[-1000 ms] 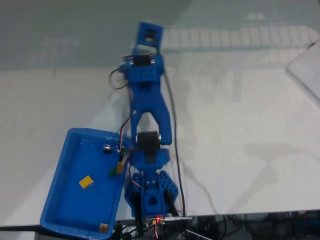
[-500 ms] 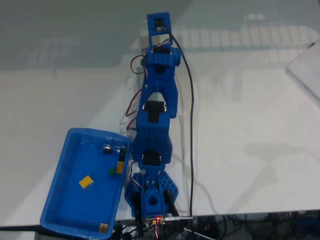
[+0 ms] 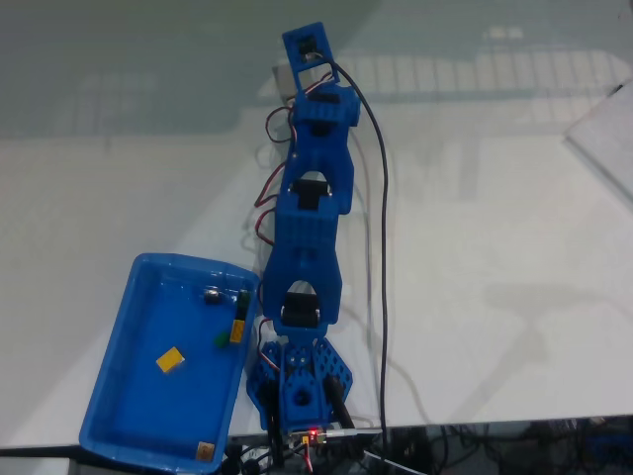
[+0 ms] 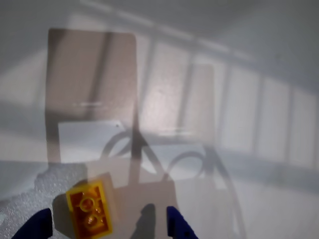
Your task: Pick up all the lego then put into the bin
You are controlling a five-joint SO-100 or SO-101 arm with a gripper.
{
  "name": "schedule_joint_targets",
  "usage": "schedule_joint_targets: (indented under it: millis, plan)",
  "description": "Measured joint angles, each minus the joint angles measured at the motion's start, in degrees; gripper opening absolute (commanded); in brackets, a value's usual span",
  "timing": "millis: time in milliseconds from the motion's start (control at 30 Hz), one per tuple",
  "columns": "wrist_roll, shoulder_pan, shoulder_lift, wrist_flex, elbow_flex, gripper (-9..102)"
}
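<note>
I see my arm (image 3: 307, 237) stretched out over the white tabletop (image 3: 495, 277). Fingers (image 4: 174, 226) apart, a yellow lego (image 4: 89, 208) lying between their blue tips. Blue bin (image 3: 129, 435) beside the base holds another yellow brick (image 3: 170, 360), a green one (image 3: 222, 339) and a black one (image 3: 211, 294).

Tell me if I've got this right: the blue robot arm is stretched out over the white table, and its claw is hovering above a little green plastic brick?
Not quite. The small studded plastic brick is yellow, not green, as the wrist view shows; it lies on the white table between the blue fingertips of the gripper. The rest holds: the fixed view shows the blue robot arm stretched out.
</note>
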Motion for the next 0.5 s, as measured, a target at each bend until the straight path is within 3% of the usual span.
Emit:
schedule_joint_targets:
  millis: [500]
  plan:
    - [0.2,-0.4,-1.3,0.8,-0.4,24]
